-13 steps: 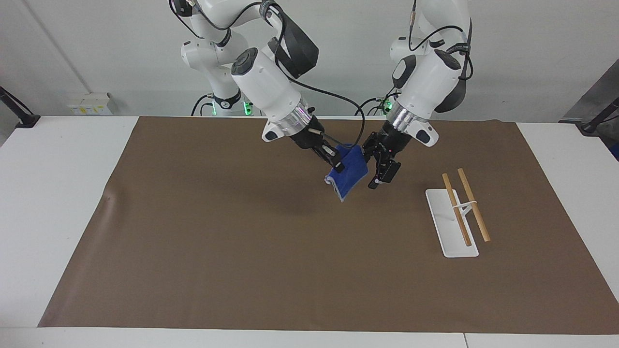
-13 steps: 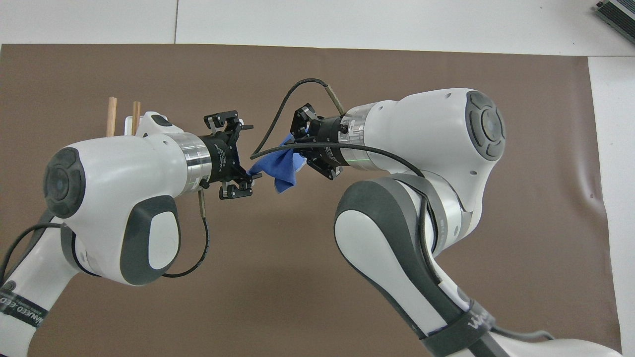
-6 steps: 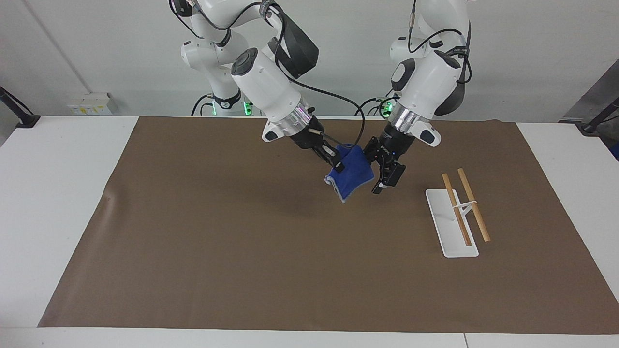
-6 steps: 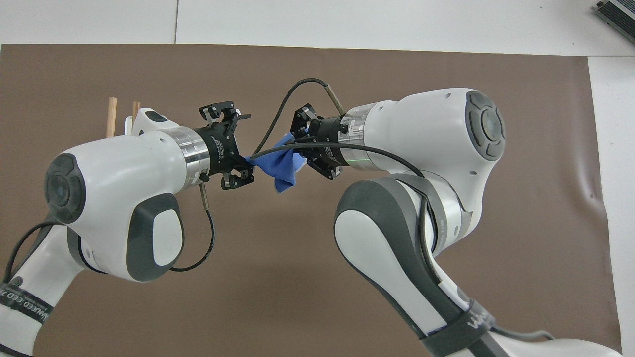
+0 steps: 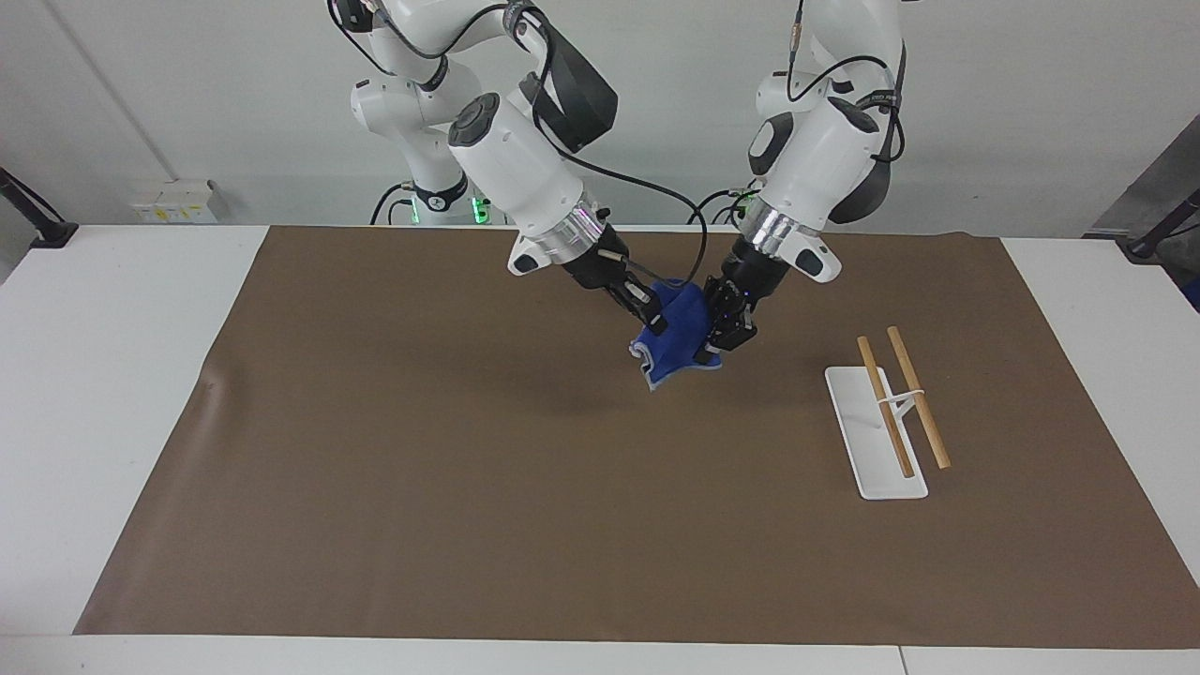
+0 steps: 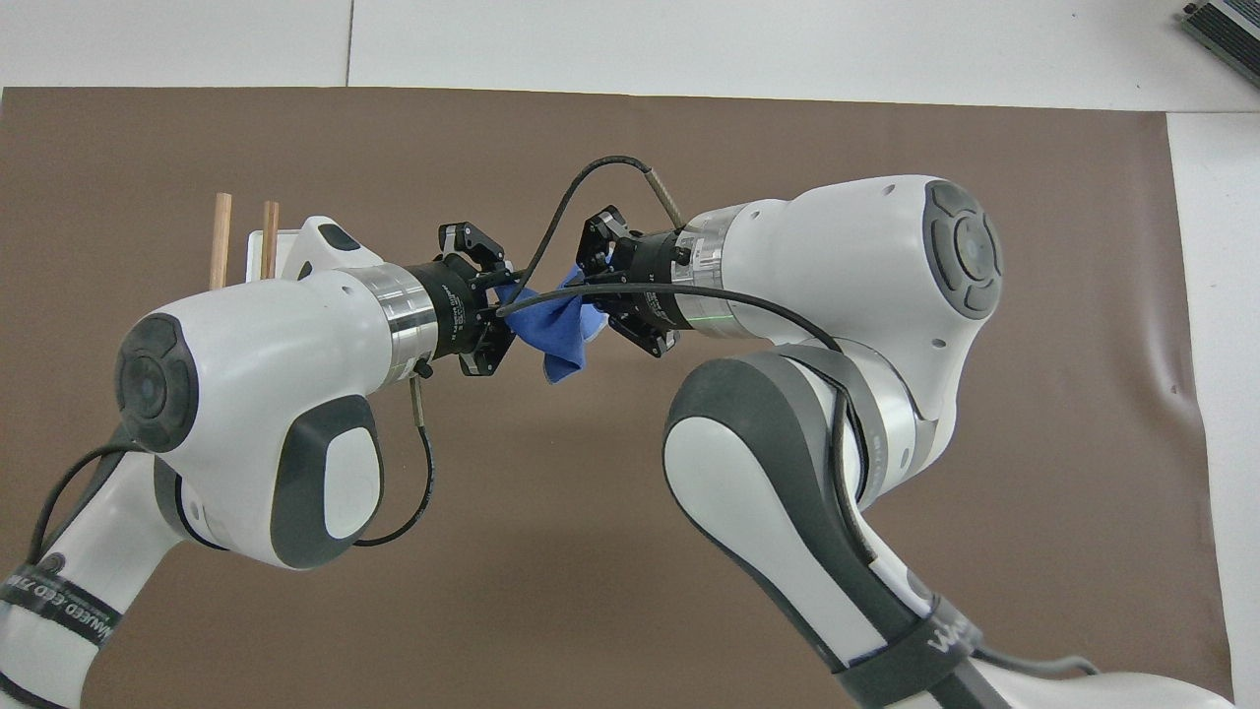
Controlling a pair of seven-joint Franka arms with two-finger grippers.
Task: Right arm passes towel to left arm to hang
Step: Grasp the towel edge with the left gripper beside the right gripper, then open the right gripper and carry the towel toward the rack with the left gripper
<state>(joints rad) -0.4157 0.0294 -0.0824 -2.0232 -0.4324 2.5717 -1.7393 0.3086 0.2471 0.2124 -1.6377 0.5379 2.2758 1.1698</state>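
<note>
Aloft, the right gripper's fingers pinch and the left's are still closing on the bunched towel, its long axis spanning between them.

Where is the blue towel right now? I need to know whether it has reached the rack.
Not on the rack: the towel hangs in the air over the brown mat's middle, between the right gripper, shut on it, and the left gripper at its other edge.

Soft blue cloth towel; matt brown paper-like mat; 2 wooden rods on a smooth white rack base.
</note>
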